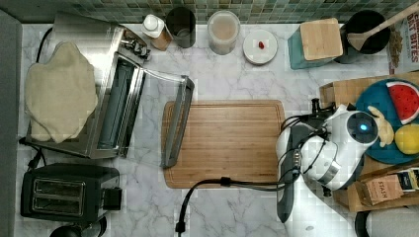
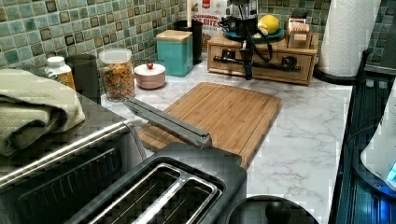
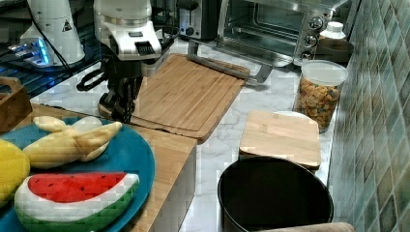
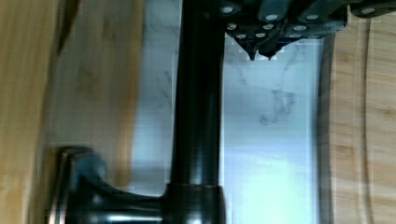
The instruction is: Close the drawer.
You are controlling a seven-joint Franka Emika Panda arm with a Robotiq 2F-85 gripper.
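Marble counter (image 1: 222, 84) against a green tile wall; entries run across the top view's left to right.

1. Far left: toaster oven (image 1: 113, 98) with a folded cream cloth (image 1: 59, 91) on its roof. Its glass door (image 1: 178, 121) hangs open, the free edge lying over the left rim of the cutting board (image 1: 227, 143). A black two-slot toaster (image 1: 64, 190) stands below the oven in this view.
2. Middle: we note the cutting board flat on the marble, nothing on its face apart from the door edge. Along the wall behind it stand a clear jar (image 1: 223, 30) and a teal canister (image 1: 318, 42) with a square wooden lid.
3. Right: the white arm (image 1: 341, 143) stands over the gap between the board and a low wooden unit. The unit carries a teal plate (image 1: 375, 98) with a toy watermelon slice (image 1: 405, 101).
4. The drawer (image 2: 268, 69) is the front of that unit and bears a long dark bar handle (image 2: 261, 61). In the left view its face looks about flush with the unit; we cannot tell whether a small gap remains.
5. The gripper (image 2: 247, 72) hangs fingers-down just in front of the handle. In the wrist view the fingertips (image 4: 253, 55) sit drawn narrow, nearly together, beside the bar and holding nothing.
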